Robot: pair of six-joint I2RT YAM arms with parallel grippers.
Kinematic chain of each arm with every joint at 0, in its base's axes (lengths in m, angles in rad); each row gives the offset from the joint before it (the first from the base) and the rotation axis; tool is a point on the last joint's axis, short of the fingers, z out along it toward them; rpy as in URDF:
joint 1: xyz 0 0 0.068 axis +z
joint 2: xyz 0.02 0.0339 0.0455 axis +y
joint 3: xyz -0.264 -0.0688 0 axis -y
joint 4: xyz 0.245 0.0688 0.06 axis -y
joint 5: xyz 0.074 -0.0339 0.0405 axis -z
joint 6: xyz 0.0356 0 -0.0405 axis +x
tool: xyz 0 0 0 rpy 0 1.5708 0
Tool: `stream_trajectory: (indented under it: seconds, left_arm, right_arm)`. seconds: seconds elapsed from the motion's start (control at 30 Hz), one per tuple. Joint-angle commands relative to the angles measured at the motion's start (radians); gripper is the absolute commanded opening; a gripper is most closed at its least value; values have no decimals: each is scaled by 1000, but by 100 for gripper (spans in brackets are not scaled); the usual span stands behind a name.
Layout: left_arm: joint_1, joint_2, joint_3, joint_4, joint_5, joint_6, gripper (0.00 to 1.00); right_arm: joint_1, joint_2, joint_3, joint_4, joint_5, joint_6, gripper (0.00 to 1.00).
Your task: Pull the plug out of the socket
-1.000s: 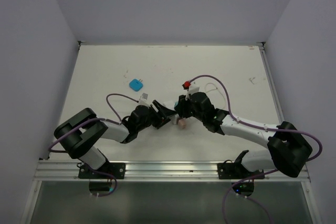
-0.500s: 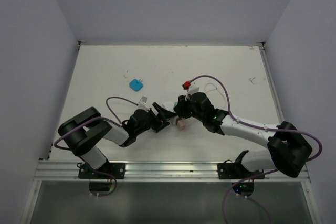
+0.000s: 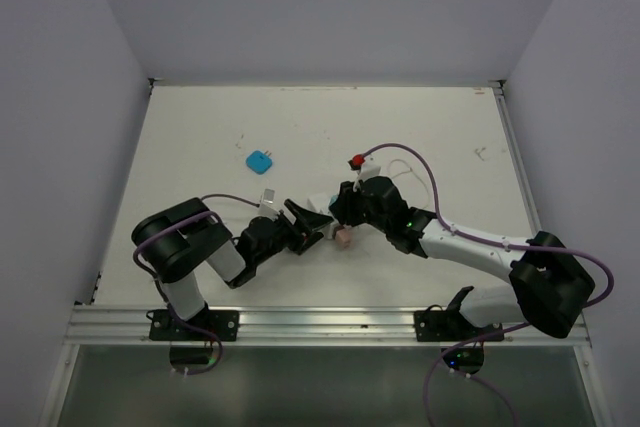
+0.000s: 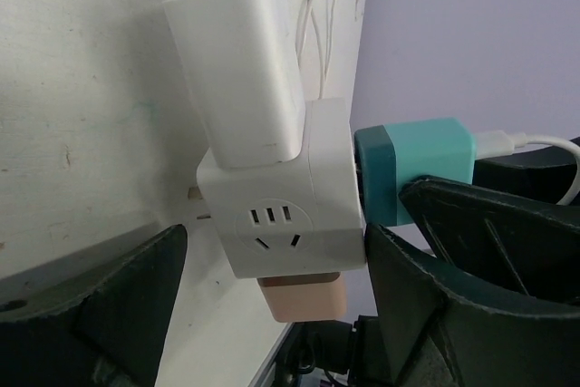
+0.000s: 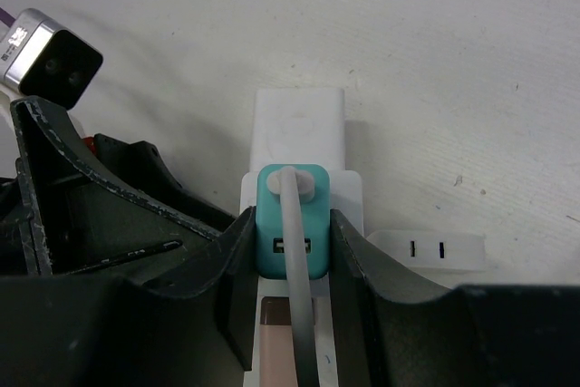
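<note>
The biggest risk lies with the left gripper (image 4: 275, 233). Its jaws stand apart around the socket (image 4: 317, 169), one finger against the cube's side and the other clear of it, so nothing pins the cube. The right gripper (image 5: 292, 219) is clamped on the plug (image 5: 270, 224), a finger on each flank. If that arm pulls now, I judge the whole cluster would lift with the plug and nothing would part. The left jaws need to close first.

Next comes the socket itself. It sits mid-table (image 3: 420, 127) between the two grippers, with its prongs (image 4: 194, 195) toward the table and the plug on the face away from it. A pull off the plug's axis may tip the cube or twist it out of a loose hold.

The white block (image 4: 240, 70) stands out of one face. It could catch a closing left finger, or work loose if the cube swings. The pink plug (image 4: 304, 296), on the opposite face, runs the same risk.

Smallest is the cable (image 5: 302, 324), which runs back from the plug between the right fingers. It may snag, or take the load if the grip slips on the plug's smooth sides.

Counted:
- two arms and two grippers
- one socket
- two white blocks: the tall one plugged in, and a flat block (image 5: 426, 249) with two slots just beside the socket, plugged in or not I cannot tell
- one teal plug
- one pink plug
- one blue block (image 3: 260, 161), well apart on the table
- one cable
</note>
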Motion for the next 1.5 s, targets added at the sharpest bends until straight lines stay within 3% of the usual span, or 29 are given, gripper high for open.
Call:
stream_trajectory:
  seconds: [0.0,0.17,0.37,0.53,0.57,0.67,0.77,0.9,1.0,1.47]
  left_arm:
    - [-3,36,-11,154,-36,-15,82]
    - [-3,59,1,177,-42,-13,79]
    - [-3,59,4,202,-50,-16,65]
    - [-3,37,-7,193,-55,-21,33]
    - [-3,31,-10,185,-56,-24,21]
    - [-3,-8,-19,115,-68,-25,0]
    - [-5,-86,-10,-61,-87,-27,0]
    - [-12,-209,62,-457,-148,-7,0]
    - [-19,-272,69,-568,-183,-13,0]
    - [-28,-239,50,-720,-163,-85,0]
  right_arm:
    - [4,-17,8,66,-35,61,0]
    - [2,-13,8,69,-41,65,0]
    - [4,-5,8,71,-50,62,0]
    - [4,3,10,63,-52,47,0]
    - [4,3,11,59,-52,44,0]
    - [2,-4,21,43,-52,27,0]
    - [8,-11,48,8,-46,-2,0]
    - [15,-22,79,-29,-32,-33,0]
    - [15,-31,91,-33,-30,-41,0]
    - [15,-106,139,-44,-9,-41,0]
